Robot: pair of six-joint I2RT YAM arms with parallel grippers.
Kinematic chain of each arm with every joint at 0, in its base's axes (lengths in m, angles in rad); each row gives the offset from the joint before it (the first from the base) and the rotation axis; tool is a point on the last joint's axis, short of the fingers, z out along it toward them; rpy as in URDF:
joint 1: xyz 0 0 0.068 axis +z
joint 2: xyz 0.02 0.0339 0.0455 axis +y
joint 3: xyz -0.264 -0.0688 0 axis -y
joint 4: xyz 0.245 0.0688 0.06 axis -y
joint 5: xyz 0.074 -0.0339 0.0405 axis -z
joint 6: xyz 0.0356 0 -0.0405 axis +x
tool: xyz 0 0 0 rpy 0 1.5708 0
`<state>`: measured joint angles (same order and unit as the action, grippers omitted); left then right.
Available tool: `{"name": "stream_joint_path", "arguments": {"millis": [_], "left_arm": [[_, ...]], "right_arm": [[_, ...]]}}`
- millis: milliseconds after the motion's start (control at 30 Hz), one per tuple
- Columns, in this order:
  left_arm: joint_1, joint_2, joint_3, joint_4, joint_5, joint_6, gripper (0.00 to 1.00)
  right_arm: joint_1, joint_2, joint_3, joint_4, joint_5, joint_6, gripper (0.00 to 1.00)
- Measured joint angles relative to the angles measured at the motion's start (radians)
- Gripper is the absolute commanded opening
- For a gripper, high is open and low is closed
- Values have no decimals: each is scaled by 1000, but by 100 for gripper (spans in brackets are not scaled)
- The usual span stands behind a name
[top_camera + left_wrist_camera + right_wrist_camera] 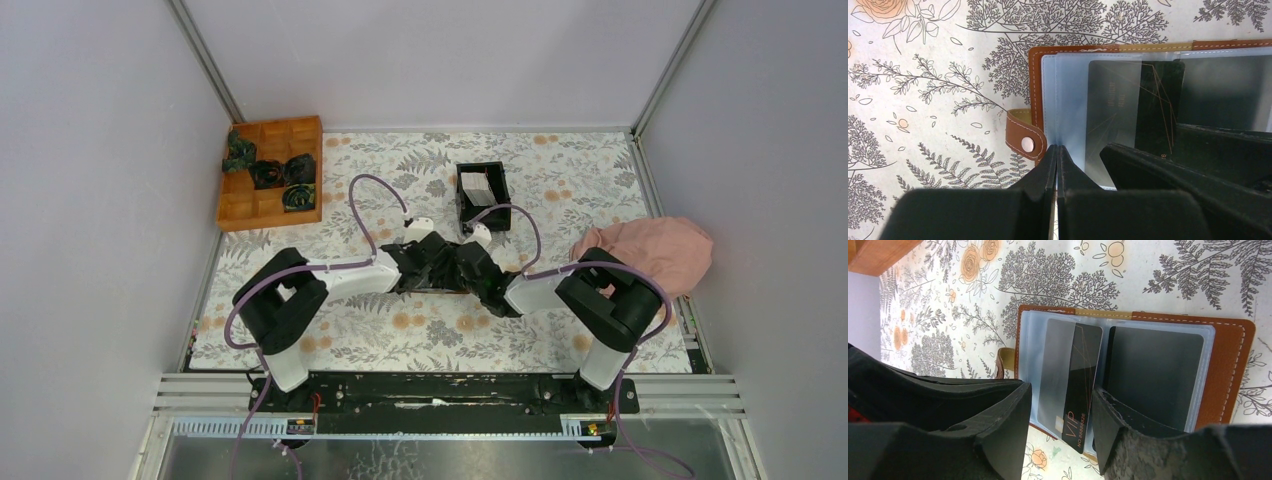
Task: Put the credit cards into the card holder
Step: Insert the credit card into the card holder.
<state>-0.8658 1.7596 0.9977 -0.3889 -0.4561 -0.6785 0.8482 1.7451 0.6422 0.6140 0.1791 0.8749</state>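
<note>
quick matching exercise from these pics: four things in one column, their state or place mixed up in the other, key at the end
1 left gripper
2 right gripper
3 black card
4 black box

A open, fingers either side of the card
B beyond the arms, pale cards inside
C shut, tips at the clear sleeve edge
D partly slid into a sleeve of the card holder

Pairs: 1-C, 2-A, 3-D, 4-B
</note>
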Motion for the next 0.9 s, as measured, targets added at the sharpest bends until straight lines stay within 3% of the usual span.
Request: {"name": "stream_joint_path", "arguments": {"millis": [167, 433, 900], "left_arm": [[16, -17, -16, 17, 30, 1, 0], [68, -67, -75, 80, 113, 0, 0], [85, -193, -174, 77, 129, -13, 2]], "right_arm": [[3, 0, 41, -74, 2, -18, 56], [22, 40, 161, -211, 29, -48, 68], [60, 95, 251, -311, 121, -67, 68]]}}
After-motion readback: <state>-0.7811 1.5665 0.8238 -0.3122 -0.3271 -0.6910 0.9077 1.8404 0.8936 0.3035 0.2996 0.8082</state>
